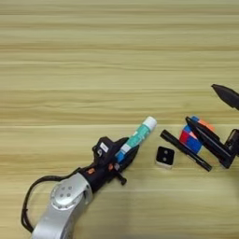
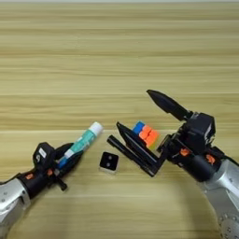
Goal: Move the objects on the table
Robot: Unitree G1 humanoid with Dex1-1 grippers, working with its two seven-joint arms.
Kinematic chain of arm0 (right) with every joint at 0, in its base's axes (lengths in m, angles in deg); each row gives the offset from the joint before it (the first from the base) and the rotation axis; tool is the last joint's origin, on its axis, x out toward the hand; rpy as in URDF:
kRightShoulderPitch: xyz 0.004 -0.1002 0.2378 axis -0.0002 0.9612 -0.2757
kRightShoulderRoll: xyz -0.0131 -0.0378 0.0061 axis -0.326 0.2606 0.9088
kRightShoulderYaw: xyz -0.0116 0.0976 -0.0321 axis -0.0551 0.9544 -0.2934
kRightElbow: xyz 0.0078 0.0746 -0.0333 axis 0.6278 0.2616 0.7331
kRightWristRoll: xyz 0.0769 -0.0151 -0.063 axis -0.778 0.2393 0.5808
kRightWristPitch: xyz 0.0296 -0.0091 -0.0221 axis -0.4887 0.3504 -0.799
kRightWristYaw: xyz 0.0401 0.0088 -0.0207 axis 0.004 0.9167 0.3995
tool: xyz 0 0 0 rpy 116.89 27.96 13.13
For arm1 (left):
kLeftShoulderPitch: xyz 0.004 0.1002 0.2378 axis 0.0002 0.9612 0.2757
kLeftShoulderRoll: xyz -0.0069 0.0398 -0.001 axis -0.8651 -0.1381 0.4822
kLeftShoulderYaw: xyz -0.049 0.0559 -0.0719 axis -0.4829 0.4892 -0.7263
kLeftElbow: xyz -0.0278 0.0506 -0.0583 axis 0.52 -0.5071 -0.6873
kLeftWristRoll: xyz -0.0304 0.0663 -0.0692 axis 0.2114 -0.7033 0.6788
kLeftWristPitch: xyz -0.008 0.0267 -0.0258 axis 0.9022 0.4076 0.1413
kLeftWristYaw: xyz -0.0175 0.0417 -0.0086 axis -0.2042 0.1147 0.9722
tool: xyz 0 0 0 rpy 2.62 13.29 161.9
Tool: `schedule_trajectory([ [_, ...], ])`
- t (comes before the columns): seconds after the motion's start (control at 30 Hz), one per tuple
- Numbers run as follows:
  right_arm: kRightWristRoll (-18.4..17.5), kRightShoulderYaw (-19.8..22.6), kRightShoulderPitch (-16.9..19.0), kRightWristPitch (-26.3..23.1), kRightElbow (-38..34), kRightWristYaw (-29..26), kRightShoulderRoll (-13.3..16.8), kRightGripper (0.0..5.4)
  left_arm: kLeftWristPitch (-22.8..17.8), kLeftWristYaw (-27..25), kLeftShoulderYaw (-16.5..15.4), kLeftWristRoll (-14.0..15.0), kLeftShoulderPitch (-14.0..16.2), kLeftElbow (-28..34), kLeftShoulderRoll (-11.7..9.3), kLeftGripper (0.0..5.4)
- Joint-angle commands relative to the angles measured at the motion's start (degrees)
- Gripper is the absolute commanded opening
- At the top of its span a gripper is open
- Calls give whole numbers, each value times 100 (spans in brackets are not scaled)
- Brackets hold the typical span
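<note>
My left gripper is shut on the lower end of a teal-and-white glue stick, whose white cap points up and to the right. Right of it on the table lies a tiny black-and-white cube. My right gripper stands wide open. Its lower finger lies across the front of the orange, blue and red puzzle cube, and its upper finger is well above the cube. A slim black marker lies slanted just in front of that lower finger, between the two cubes.
A black cable loops beside my left forearm at the bottom left. Bare wood fills the upper half of the table.
</note>
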Motion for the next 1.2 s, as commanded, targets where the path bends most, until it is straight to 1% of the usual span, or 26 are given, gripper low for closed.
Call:
schedule_trajectory([
  [0.03, 81, -32, -2, 13, -70, 29, -36, 540, -124, 150, 100, -79, -6, -128, 155, 162],
  [0.1, 100, -38, 6, 18, -67, 29, -53, 540, -211, 217, 99, 10, -12, -93, 269, 162],
  [0.2, 104, -42, 4, 14, -75, 33, -66, 540, -284, 328, 117, -3, -49, -125, 364, 162],
  [0.23, 101, -41, 1, 14, -75, 32, -69, 540, -353, 339, 128, 44, -56, -122, 420, 162],
  [0.3, 96, -41, -2, 15, -72, 28, -73, 540, -607, 346, 98, 268, -86, -49, 566, 162],
  [0.37, 90, -39, -8, 14, -73, 25, -72, 540, -692, 407, 93, 267, -164, -33, 628, 162],
  [0.47, 105, -50, -34, 14, -56, 30, -79, 540, -868, 483, 49, 346, -274, -108, 758, 162],
  [0.63, 113, -47, -41, 9, -62, 38, -75, 540, -944, 563, 66, 278, -419, -220, 880, 162],
  [0.7, 113, -35, -33, 8, -71, 38, -69, 540, -947, 565, 85, 254, -437, -240, 899, 162],
  [1.0, 115, -21, -37, 11, -72, 38, -64, 540, -918, 535, 89, 198, -525, -424, 846, 162],
  [1.1, 66, 12, -41, 1, -86, 32, -54, 540, -1021, 536, 40, 238, -589, -489, 839, 162],
  [1.2, 64, 20, -41, 3, -86, 30, -52, 540, -1060, 548, 22, 202, -633, -550, 802, 162],
])
